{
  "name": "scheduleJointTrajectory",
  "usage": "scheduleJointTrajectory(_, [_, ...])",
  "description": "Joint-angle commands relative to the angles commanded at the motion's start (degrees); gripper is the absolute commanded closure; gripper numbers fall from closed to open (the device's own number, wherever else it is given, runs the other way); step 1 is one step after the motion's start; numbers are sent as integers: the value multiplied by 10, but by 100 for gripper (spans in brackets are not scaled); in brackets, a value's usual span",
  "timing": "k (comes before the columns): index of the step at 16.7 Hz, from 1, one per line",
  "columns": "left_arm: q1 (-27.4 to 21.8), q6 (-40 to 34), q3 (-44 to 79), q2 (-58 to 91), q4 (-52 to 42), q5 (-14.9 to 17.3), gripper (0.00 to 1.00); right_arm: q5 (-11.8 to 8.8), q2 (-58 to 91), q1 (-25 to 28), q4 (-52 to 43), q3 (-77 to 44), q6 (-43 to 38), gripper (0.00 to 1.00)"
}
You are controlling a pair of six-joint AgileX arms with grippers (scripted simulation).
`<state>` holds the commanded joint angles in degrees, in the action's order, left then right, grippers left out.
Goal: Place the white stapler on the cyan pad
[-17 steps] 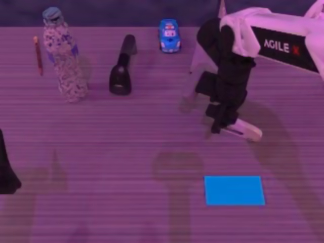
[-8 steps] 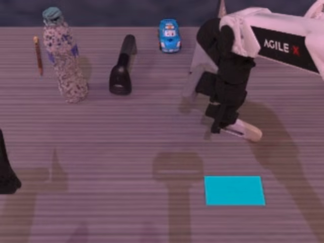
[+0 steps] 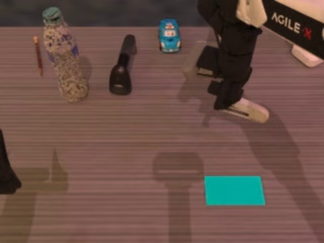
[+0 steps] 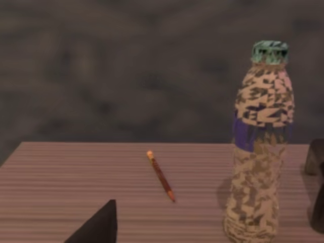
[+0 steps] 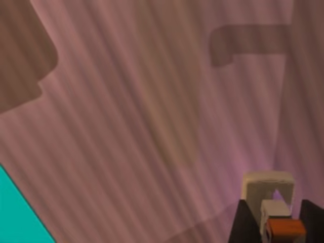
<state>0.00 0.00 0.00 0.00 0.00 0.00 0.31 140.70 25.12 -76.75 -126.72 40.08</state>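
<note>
White stapler [image 3: 247, 109]: held in the right gripper [image 3: 226, 101], jaws closed on its end nearest the arm, the rest of the body jutting out free. Judged lifted off the table [image 3: 126, 142]: its shadow lies apart from it on the wood. The right wrist view shows the stapler's [image 5: 267, 195] end sitting between the two dark fingers [image 5: 243, 223].

Long axis: slanted, running from the gripper away toward the table's right and front edge.

Cyan pad [image 3: 234, 190]: flat on the table, bare, well apart from the stapler, toward the front edge and a little to the left. One corner of the pad [image 5: 17, 212] shows in the right wrist view. The pad's long side runs left-right, so the stapler's slant does not match it; some turn may be wanted before release.

Right arm: reaches in from the far right corner, wrist pointing steeply down. Clearly the nearer arm to the pad, and the one at work.

Left gripper [image 3: 6, 172]: parked far left of the pad at the table's edge; finger state cannot be told.

Behind the pad, along the far edge: blue toy car [image 3: 169, 35], black scanner [image 3: 122, 66], speckled bottle [image 3: 64, 55], pencil [image 3: 37, 54]. All well clear of the path.
</note>
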Motion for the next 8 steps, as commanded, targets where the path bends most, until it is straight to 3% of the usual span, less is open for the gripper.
scheduleJointTrajectory(3, [0, 0, 0, 0, 0, 0, 0, 0, -9, 2, -50, -47, 1, 100])
scheduleJointTrajectory(8, [0, 0, 0, 0, 0, 0, 0, 0, -9, -1, -53, -51, 0, 100])
